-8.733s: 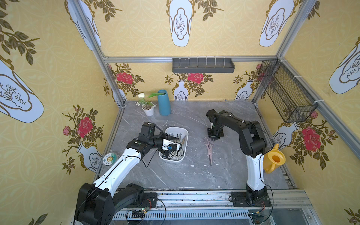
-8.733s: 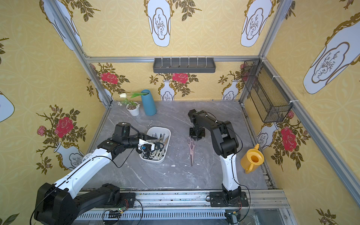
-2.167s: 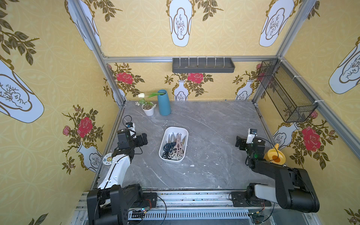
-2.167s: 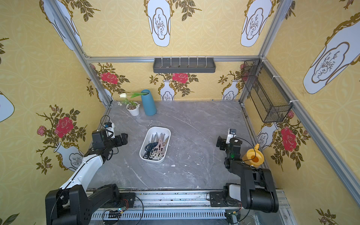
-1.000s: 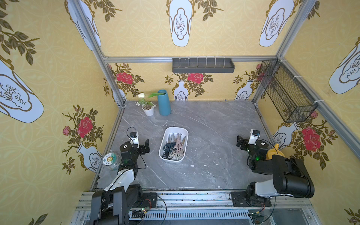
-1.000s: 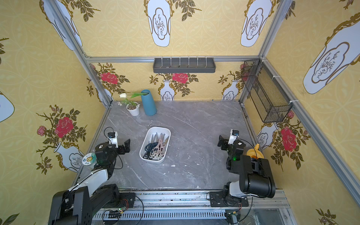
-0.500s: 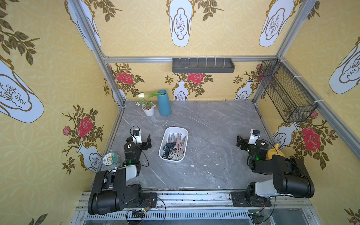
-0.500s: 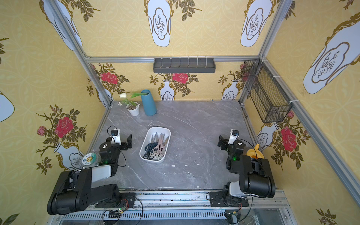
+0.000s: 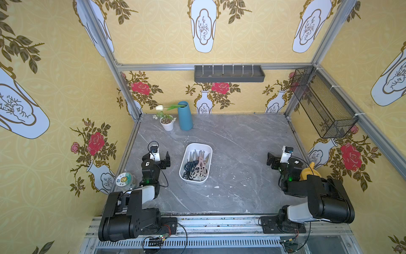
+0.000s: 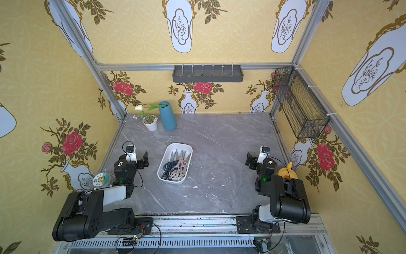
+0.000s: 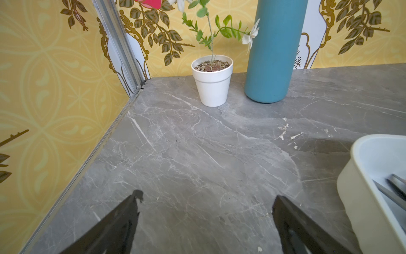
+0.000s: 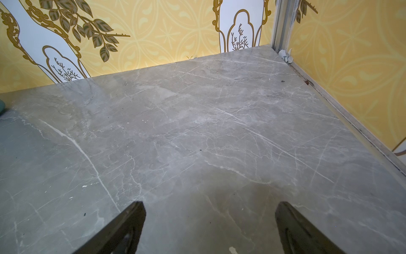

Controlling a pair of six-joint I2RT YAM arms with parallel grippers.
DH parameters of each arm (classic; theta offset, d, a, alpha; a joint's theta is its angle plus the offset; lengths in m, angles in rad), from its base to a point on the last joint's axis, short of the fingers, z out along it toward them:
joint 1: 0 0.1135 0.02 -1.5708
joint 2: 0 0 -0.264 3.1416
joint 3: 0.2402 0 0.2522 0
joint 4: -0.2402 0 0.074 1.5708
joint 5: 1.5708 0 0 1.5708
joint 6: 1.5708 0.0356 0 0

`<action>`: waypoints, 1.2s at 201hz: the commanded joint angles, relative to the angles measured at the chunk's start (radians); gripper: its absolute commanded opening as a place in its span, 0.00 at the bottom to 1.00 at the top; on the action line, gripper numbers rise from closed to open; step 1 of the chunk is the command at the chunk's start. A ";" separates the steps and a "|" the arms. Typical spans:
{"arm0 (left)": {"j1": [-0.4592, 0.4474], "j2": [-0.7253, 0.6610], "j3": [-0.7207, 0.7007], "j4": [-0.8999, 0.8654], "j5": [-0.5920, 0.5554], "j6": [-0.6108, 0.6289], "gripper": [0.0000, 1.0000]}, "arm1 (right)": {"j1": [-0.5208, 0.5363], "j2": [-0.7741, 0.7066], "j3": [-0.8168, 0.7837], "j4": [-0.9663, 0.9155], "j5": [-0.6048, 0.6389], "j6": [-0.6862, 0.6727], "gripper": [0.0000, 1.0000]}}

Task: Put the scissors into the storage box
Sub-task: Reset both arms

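The white storage box [image 9: 198, 144] [image 10: 180, 144] lies mid-table in both top views, with several scissors [image 9: 195, 167] [image 10: 175, 168] piled inside, handles toward the front. Both arms are folded back near the table's front. My left gripper [image 9: 156, 157] [image 10: 133, 158] hovers left of the box, open and empty. The left wrist view shows its gripper [image 11: 206, 196] over bare marble, with the box rim [image 11: 351, 176] and steel scissors blades [image 11: 393, 189] at the edge. My right gripper [image 9: 281, 159] [image 10: 259, 160] sits by the right wall, open and empty [image 12: 211, 204].
A blue vase [image 9: 185, 118] and a small white plant pot [image 9: 167, 124] stand at the back left. A tape roll [image 9: 124, 179] lies off the left edge, a yellow watering can [image 9: 308, 172] behind the right arm. A grey tray [image 9: 228, 73] and a wire basket [image 9: 323, 105] hang on the walls.
The left arm has folded back into a low pose at the front left, its gripper ending slightly farther from the front edge. The right arm has folded back toward the right wall, its gripper now open.
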 commanded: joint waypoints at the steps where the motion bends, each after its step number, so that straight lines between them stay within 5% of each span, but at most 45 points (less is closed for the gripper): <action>1: 0.000 -0.012 -0.011 0.008 -0.005 0.001 1.00 | 0.001 0.000 0.003 0.029 -0.010 0.005 0.97; 183: 0.000 -0.014 -0.015 0.014 -0.008 0.001 1.00 | 0.001 -0.001 0.003 0.030 -0.009 0.005 0.97; 241: 0.000 -0.048 -0.125 0.182 0.012 0.005 1.00 | 0.001 0.000 0.003 0.030 -0.010 0.005 0.97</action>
